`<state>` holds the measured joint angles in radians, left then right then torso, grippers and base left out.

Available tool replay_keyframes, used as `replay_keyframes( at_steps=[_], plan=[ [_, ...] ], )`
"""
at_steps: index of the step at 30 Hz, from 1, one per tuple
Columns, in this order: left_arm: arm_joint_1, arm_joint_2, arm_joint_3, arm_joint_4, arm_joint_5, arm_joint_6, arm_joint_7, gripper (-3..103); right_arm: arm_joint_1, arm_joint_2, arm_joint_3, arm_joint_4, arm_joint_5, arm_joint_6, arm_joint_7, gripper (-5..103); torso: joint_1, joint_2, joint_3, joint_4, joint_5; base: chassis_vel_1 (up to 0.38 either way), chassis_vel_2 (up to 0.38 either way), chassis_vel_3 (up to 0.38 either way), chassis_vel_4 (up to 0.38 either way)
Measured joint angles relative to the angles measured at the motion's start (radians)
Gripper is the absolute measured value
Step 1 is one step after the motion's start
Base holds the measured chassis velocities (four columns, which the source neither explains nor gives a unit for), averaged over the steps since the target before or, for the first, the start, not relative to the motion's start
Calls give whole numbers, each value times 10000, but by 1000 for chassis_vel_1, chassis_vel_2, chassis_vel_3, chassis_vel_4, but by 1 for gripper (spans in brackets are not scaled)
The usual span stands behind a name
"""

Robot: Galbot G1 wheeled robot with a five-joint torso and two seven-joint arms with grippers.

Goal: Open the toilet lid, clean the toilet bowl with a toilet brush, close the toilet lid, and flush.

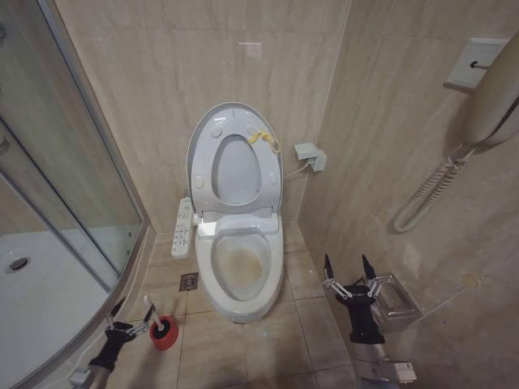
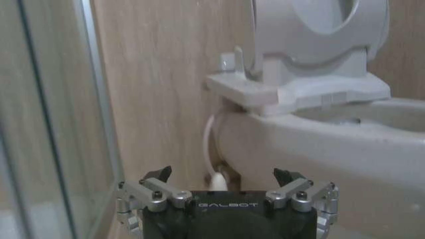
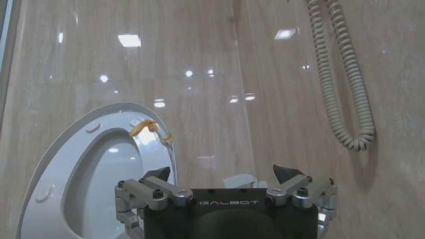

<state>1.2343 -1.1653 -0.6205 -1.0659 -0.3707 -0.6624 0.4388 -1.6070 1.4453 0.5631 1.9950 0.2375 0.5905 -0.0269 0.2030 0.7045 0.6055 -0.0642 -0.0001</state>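
The toilet lid (image 1: 233, 113) stands raised against the wall with the ring seat up against it, its yellow strap (image 1: 263, 139) near the top. Below it the toilet bowl (image 1: 240, 269) lies uncovered, stained yellowish-brown inside. The toilet brush (image 1: 154, 318) stands in its red holder (image 1: 165, 338) on the floor left of the bowl. My left gripper (image 1: 132, 316) is open, low beside the brush, close to the handle's top. In the left wrist view a white tip (image 2: 217, 181) sits between its open fingers (image 2: 157, 175). My right gripper (image 1: 349, 271) is open and holds nothing, right of the bowl.
A curved glass shower enclosure (image 1: 65, 178) walls off the left. The button panel (image 1: 184, 227) and a floor drain (image 1: 188, 281) lie left of the bowl. A metal box (image 1: 397, 304) and a handset with coiled cord (image 1: 430, 190) hang on the right wall.
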Motion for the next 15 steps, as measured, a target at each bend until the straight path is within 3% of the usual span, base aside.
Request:
replay_keyframes(
  at_steps=[6, 15],
  plan=[
    [-1146, -133, 361, 1318, 652, 142, -443, 100, -117, -91, 66, -80, 3, 219, 0, 100, 0, 0, 0, -1, 3, 0, 0, 0, 0],
    [-1780, -159, 540, 2119, 604, 263, -584, 100, -12, -160, 85, -266, 6, 323, 2, 100, 0, 0, 0, 4, 3, 0, 0, 0, 0]
  ],
)
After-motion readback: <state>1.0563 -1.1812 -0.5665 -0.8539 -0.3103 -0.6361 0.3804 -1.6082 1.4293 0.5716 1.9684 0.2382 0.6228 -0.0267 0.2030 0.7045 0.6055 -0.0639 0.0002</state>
